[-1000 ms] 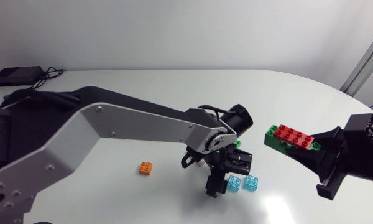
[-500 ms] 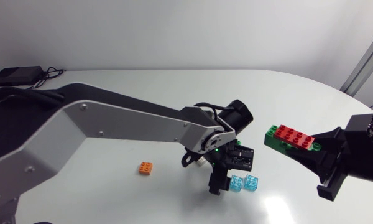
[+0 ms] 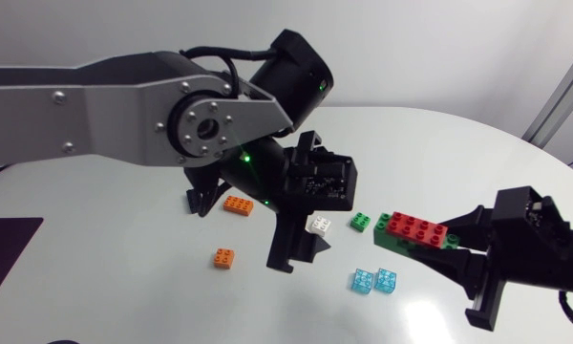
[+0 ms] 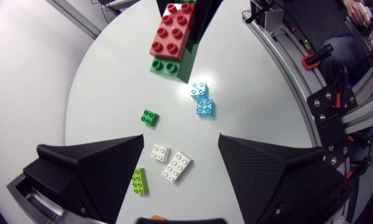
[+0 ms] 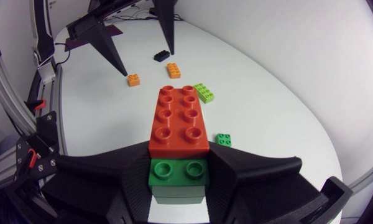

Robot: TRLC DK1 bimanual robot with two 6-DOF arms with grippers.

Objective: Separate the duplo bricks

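Holding red plastic brick (image 5: 179,121) on green plastic brick (image 5: 178,175) in right tool (image 5: 178,186). Left tool (image 4: 181,171) wide open above small white bricks (image 4: 178,166).

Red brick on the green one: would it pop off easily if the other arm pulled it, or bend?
Probably stiff, not bendy: the red brick looks like hard moulded plastic. It likely needs a firm tug, since it sits flush on the green brick, which the right tool clamps. It seems light, sticking out unsupported without sagging.
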